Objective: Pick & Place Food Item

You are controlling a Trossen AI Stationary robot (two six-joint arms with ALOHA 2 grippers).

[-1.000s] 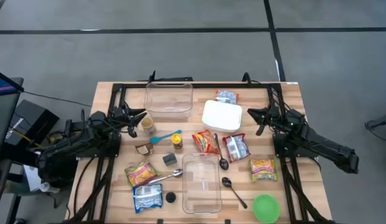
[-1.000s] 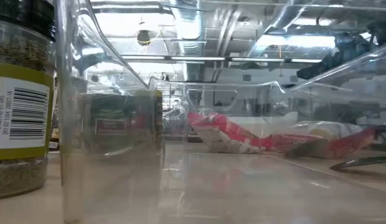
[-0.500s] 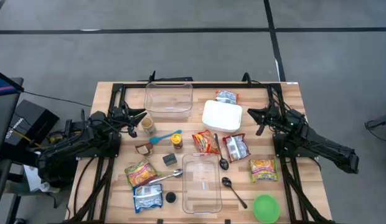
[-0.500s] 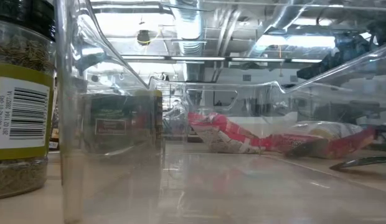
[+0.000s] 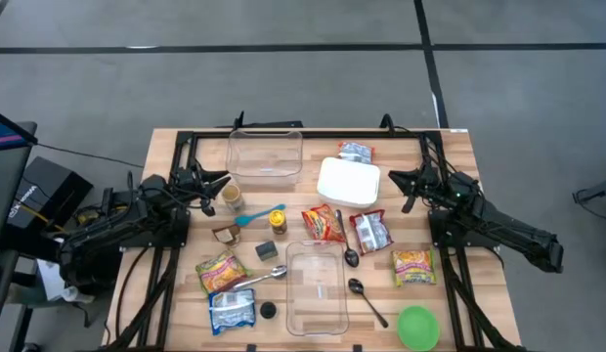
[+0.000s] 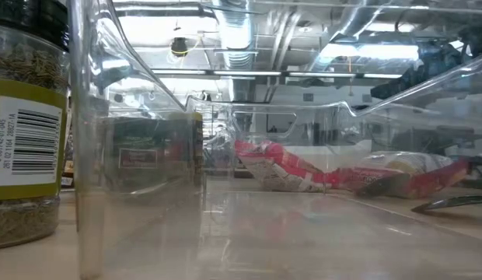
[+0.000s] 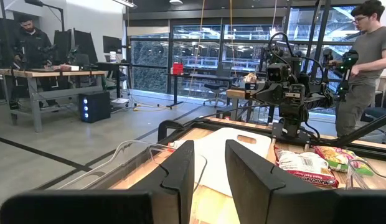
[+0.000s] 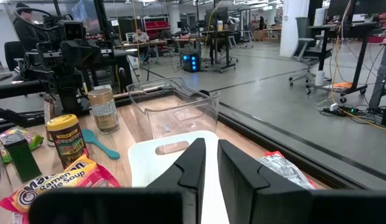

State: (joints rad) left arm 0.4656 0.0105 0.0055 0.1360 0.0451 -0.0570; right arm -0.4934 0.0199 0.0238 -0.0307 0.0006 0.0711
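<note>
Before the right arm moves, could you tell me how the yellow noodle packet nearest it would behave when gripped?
The yellow noodle packet looks like thin crinkled film, so it would probably crumple and sag. It lies flat, so rolling seems unlikely. It looks light and may slide on the wooden table when nudged.

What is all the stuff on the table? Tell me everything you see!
Clear tubs: two, see-through, one at the far edge, one near the front.
White lid: one, white, centre right.
Noodle packets: six, red, yellow or silver, spread across the middle and front.
Spice jars: several, tan, yellow and black-capped, left of centre.
Spoons: three metal near the front tub; one turquoise by the jars.
Green bowl: one, front right.
Left gripper: dark, fingers slightly apart, holding nothing.
Right gripper: dark, same, beside the lid.
</note>
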